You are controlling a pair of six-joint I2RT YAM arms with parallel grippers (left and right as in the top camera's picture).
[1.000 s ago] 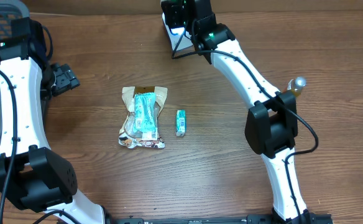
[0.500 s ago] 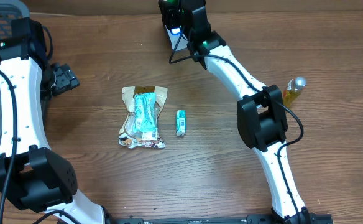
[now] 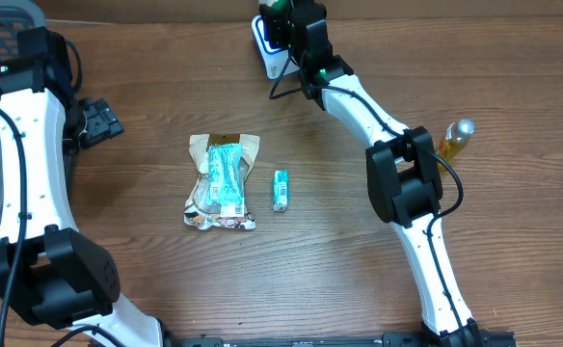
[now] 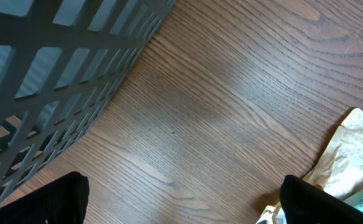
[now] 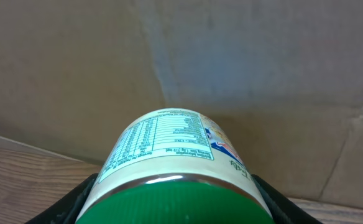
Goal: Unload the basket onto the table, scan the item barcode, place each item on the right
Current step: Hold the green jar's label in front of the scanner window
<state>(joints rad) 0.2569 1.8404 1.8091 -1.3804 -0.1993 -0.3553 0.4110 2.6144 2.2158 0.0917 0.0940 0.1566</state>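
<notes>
The right gripper (image 5: 175,208) is clamped on the can (image 5: 169,146), its two dark fingers (image 5: 79,202) pressed against the can's opposite sides. In the right wrist view the can lies on its side with the green lid toward the camera. The nutrition panel faces up, and a brown cardboard wall (image 5: 243,56) stands behind.

From overhead, the right arm reaches to 12 o'clock on the table (image 3: 339,270) and holds the can at the far edge. It is just beside a white-and-blue scanner (image 3: 270,60). Whether can and scanner touch, I cannot tell.

The left gripper (image 4: 181,205) is spread wide with nothing between its fingers. Only the two black fingertips (image 4: 45,202) show at the bottom corners of the left wrist view, above wood and the edge of a bag. It sits at about 10 o'clock, near a grey basket (image 4: 57,74).

Near the table's centre lies a bag (image 3: 222,183) with a teal label, flat on the wood. A small teal packet (image 3: 281,190) lies just beside it at its 3 o'clock, apart from it. At about 2 o'clock a yellow bottle (image 3: 454,140) with a silver cap is next to the right arm's elbow.
</notes>
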